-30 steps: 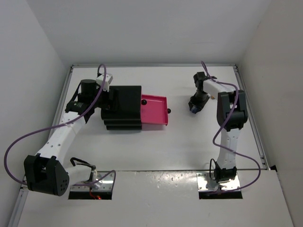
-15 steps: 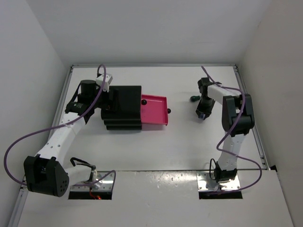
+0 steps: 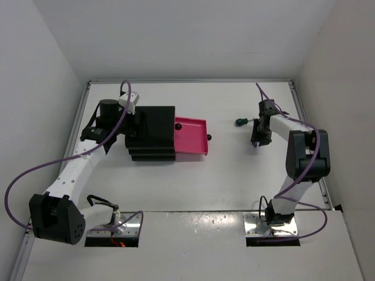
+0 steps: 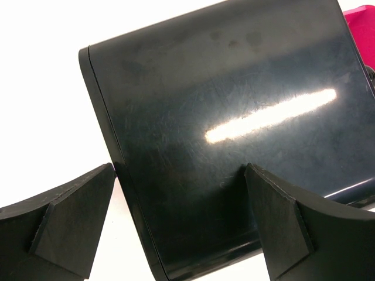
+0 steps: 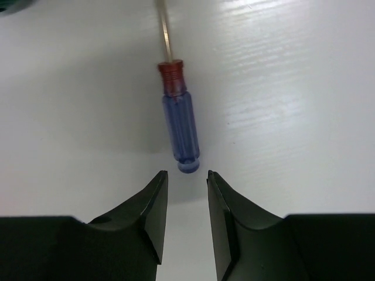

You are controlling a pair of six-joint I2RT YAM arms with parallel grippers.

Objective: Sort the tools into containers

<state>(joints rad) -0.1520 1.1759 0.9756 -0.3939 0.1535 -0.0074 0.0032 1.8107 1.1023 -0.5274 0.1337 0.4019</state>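
The step in hand looks like picking up the blue-handled screwdriver (image 5: 180, 132). It lies on the table at twelve o'clock from the right gripper (image 5: 184, 175), handle end just beyond its narrowly parted, empty fingertips. Next the fingers probably must advance and close. The left gripper (image 4: 179, 170) hangs wide open over the black cabinet (image 4: 234, 88).

Looked like robotics lab, bench-top test cell. Boxed in by plain white walls (image 3: 176, 35) on three sides. Floored with white table (image 3: 222, 181). Fitted with left arm (image 3: 73, 170) and right arm (image 3: 290, 186), bolted at near edge on metal plates (image 3: 252, 228). Wired with loose purple cables (image 3: 7, 196) looping from bases. Lit evenly, seen from fixed overhead view.
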